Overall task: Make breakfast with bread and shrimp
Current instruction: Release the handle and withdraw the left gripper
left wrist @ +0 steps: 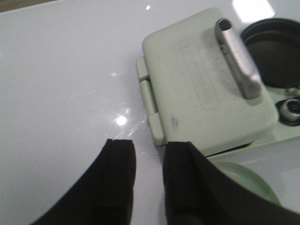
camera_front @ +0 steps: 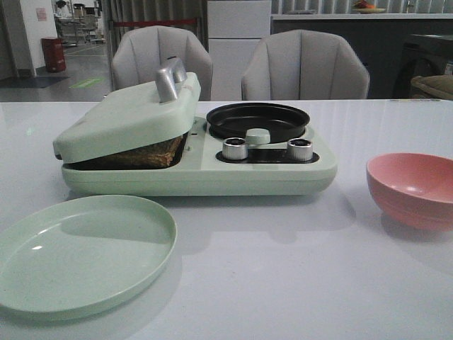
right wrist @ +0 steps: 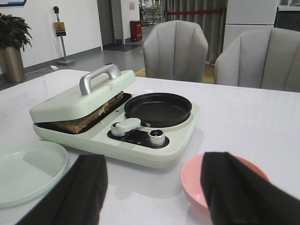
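Note:
The bread (camera_front: 152, 152) lies inside the pale green appliance (camera_front: 212, 177), its brown edge (right wrist: 89, 119) showing under the lid (camera_front: 120, 120), which rests slightly ajar on it. The lid has a silver handle (camera_front: 170, 78). The black pan (camera_front: 257, 119) on the appliance's right side looks empty (right wrist: 158, 108). The shrimp is out of view. My left gripper (left wrist: 149, 154) hovers open above the table beside the lid's hinge edge (left wrist: 197, 93), holding nothing. My right gripper (right wrist: 152, 187) is wide open in front of the appliance, with nothing between its fingers. Neither gripper shows in the front view.
A pale green plate (camera_front: 78, 255) sits at the front left of the table. A pink bowl (camera_front: 414, 188) stands to the right of the appliance, looking empty. Two silver knobs (camera_front: 235, 148) (camera_front: 300, 149) face forward. Two grey chairs (camera_front: 161, 60) (camera_front: 304, 65) stand behind the table.

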`<state>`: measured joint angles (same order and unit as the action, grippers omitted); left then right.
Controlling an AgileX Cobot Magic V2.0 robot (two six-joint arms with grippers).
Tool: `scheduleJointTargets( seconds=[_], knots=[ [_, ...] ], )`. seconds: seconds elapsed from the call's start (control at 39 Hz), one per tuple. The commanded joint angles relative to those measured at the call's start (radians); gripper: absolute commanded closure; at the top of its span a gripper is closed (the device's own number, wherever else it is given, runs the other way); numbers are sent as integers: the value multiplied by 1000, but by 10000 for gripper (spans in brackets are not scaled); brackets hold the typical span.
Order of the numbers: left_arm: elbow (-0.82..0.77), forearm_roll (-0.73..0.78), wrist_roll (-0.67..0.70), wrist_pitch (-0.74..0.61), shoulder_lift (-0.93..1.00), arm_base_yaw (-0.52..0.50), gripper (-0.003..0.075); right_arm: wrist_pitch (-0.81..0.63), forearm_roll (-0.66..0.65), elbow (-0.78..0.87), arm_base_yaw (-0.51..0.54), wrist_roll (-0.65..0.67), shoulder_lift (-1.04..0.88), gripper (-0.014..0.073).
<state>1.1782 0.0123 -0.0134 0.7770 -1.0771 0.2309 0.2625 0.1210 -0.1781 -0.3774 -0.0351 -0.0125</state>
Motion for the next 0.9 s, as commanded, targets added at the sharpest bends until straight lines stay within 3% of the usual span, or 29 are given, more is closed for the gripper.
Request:
scheduleJointTargets(
  seconds=[0.0,0.56,0.87],
  knots=[
    [-80,-42,13,-169,122,-2,463,-90,3,-26,2,-2,-2,62],
    [-592,-42,2,-251,706,-2,463,-90,3,-26,2,-2,-2,62],
    [-775,-38,2,-294,1020,51,463,-90,3,-26,2,-2,-2,62]
  ],
)
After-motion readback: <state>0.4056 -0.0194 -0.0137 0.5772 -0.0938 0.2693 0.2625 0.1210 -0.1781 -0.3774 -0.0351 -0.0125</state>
